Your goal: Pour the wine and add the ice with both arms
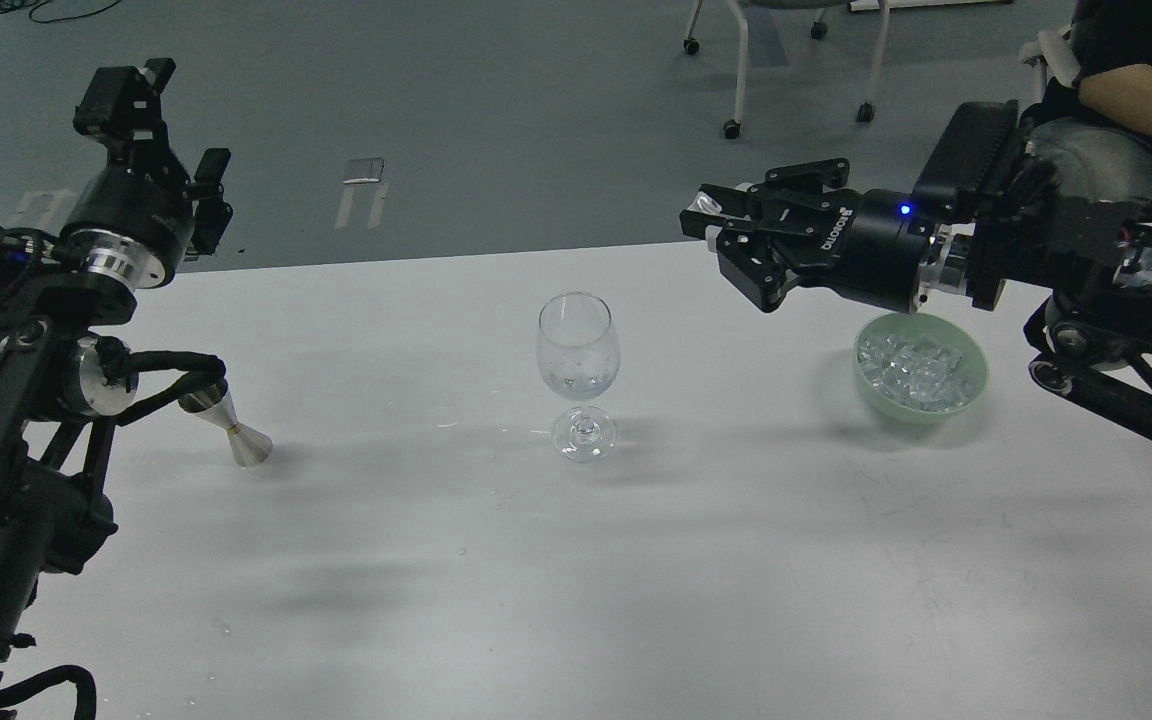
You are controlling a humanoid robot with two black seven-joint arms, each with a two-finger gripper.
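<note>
A clear wine glass [577, 350] stands upright mid-table, with a little clear liquid or glints low in its bowl. My right gripper [714, 228] hovers above the table, right of the glass and higher than its rim, shut on a small ice cube [704, 204] that glints at its fingertips. More ice [911, 362] fills a pale green bowl [973, 392] below the right arm. My left gripper [176, 120] is raised at the far left, open and empty. No stream of wine shows.
A small steel jigger [234, 432] stands on the table at the left, under the left arm's cables. The white table [576, 580] has its far edge behind the glass. A chair [786, 60] and a seated person [1136, 90] are beyond it.
</note>
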